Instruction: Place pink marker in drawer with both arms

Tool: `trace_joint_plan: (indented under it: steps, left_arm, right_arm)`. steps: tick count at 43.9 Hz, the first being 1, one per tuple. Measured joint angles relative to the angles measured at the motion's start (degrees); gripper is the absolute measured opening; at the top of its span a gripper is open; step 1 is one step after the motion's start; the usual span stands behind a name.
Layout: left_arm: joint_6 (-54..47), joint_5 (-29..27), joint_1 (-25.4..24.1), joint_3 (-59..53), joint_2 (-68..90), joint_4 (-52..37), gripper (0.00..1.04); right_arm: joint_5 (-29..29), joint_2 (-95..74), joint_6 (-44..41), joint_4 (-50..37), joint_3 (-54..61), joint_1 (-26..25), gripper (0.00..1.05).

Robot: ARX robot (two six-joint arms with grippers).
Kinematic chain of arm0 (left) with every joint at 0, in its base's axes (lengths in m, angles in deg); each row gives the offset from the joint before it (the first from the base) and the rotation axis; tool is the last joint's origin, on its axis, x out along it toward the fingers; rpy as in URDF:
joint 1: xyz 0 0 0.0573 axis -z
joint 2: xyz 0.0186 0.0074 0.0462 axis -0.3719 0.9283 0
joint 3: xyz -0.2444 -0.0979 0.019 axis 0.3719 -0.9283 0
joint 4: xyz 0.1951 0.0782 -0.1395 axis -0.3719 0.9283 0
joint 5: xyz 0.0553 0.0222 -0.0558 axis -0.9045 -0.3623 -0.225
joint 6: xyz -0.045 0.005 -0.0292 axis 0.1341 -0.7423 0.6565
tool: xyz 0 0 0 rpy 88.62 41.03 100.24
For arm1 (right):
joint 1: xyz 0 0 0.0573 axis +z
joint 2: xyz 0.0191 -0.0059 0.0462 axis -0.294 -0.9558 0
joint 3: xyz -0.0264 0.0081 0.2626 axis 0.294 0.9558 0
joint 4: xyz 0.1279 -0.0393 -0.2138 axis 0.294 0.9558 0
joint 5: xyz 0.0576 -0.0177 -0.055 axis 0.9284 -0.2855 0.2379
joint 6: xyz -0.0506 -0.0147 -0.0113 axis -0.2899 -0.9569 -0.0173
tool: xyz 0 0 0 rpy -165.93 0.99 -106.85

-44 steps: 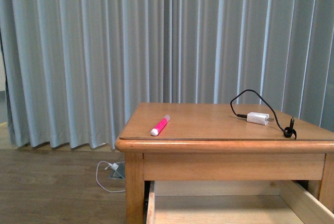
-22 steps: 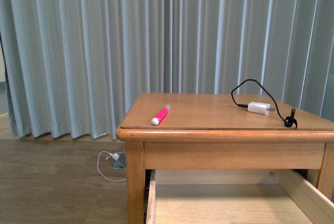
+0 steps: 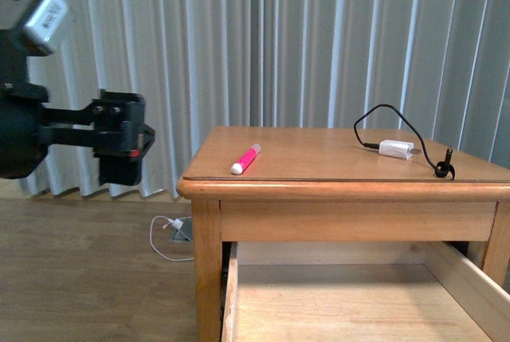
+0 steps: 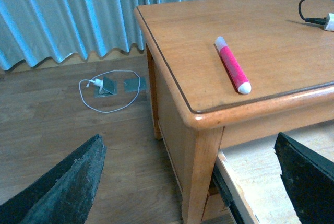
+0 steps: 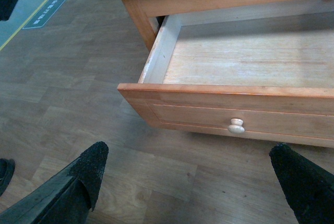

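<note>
The pink marker point(image 3: 245, 159) lies on the nightstand top near its front left corner, white cap toward the front edge; it also shows in the left wrist view point(image 4: 232, 66). The upper drawer point(image 3: 343, 310) stands pulled out and shows nothing inside; its front with the round knob point(image 5: 236, 126) shows in the right wrist view. My left arm point(image 3: 111, 139) hovers left of the nightstand at about top height. My left gripper point(image 4: 188, 182) is open and empty, short of the corner. My right gripper point(image 5: 190, 182) is open and empty above the floor in front of the drawer front point(image 5: 209, 112).
A white charger plug point(image 3: 396, 149) with a black cable lies on the right of the nightstand top point(image 3: 319, 174). A white cable and floor socket point(image 4: 107, 85) lie on the wooden floor left of the nightstand. Grey curtains hang behind.
My left arm has come into the front view at the left. The nightstand sits higher in the picture than before. The marker and charger have not moved on the top.
</note>
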Motion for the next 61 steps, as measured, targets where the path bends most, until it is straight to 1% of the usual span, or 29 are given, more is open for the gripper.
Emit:
trace_joint_plan:
  steps: [3, 6, 17, 25, 35, 61]
  left_arm:
    - [-0.17, -0.07, 0.79, 3.72, 3.15, 1.20, 0.99]
    - [-1.40, -0.33, 2.19, 10.51, 8.00, 3.76, 0.99]
    - [-0.63, -0.50, 4.31, 31.98, 23.85, 16.37, 0.99]
    - [0.26, -1.49, 5.29, 41.38, 31.43, 20.92, 0.99]
    - [0.44, -2.69, 6.71, 45.86, 35.91, 23.04, 0.99]
    - [-0.94, -3.52, 6.62, 51.06, 40.22, 25.75, 0.99]
  right_arm:
    - [0.00, 0.00, 0.00, 0.00, 0.00, 0.00, 0.96]
    - [0.00, 0.00, 0.00, 0.00, 0.00, 0.00, 0.96]
    - [0.00, 0.00, 0.00, 0.00, 0.00, 0.00, 0.96]
    - [0.00, 0.00, 0.00, 0.00, 0.00, 0.00, 0.96]
    - [0.00, 0.00, 0.00, 0.00, 0.00, 0.02, 0.96]
    - [-0.02, 0.00, 0.00, 0.00, 0.00, 0.02, 0.96]
